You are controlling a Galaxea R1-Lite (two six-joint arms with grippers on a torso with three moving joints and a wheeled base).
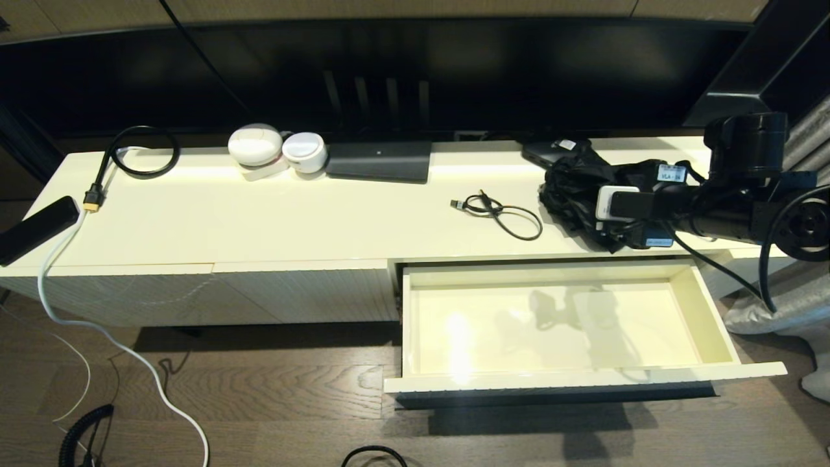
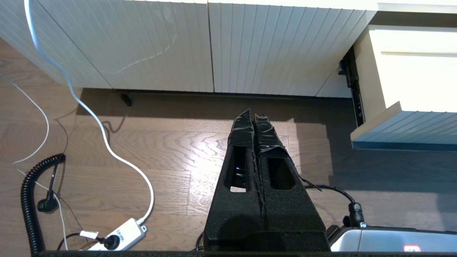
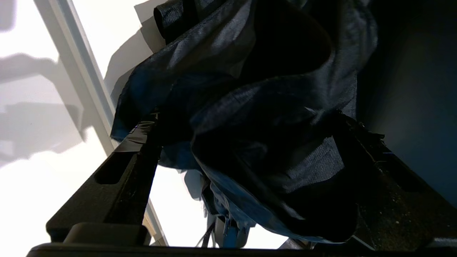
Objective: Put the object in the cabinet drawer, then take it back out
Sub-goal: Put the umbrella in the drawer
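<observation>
The object, a crumpled black fabric bag (image 1: 570, 185), lies on the cream cabinet top at the right, just behind the cabinet drawer (image 1: 583, 377). The drawer is pulled fully out and its cream inside holds nothing. My right gripper (image 1: 574, 214) reaches in from the right at the bag. In the right wrist view its fingers (image 3: 137, 150) stand wide apart and the dark cloth (image 3: 250, 107) sags loosely between them. My left gripper (image 2: 254, 116) hangs shut over the wooden floor, left of the drawer's ribbed front (image 2: 403, 125).
On the cabinet top lie a short black cable (image 1: 502, 214), two rounded white devices (image 1: 275, 150), a flat black box (image 1: 379, 161), a looped cable with a yellow plug (image 1: 133, 155) and a black remote (image 1: 32, 228). A power strip (image 2: 117, 235) and coiled cord (image 2: 28, 200) lie on the floor.
</observation>
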